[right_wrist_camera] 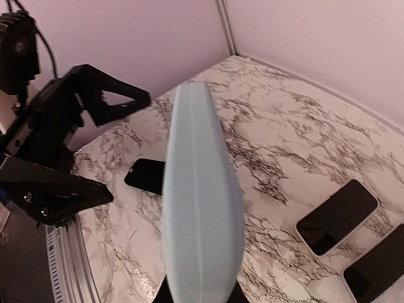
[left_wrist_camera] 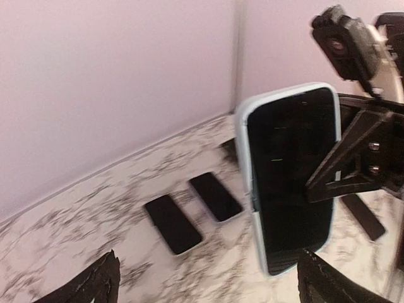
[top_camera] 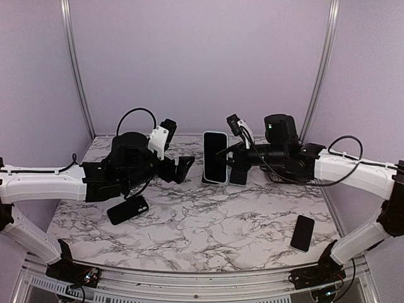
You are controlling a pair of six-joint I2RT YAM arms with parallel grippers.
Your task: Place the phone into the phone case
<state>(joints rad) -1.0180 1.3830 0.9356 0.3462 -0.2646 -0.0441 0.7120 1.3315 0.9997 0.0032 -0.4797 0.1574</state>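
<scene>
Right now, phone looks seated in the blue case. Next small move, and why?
Probably draw the left gripper back a little. Its jaws stand wide open, clear of the phone, which looks fully seated in the light blue case; the right gripper alone grips it upright. Moving it off would leave room to set the phone down.

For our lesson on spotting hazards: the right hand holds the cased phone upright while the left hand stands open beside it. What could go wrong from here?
1. Only the right hand grips the phone, by one side; with the left hand open and apart, it might twist or slip onto the table.
2. Nearby on the table lies another phone; a drop could strike it.
</scene>
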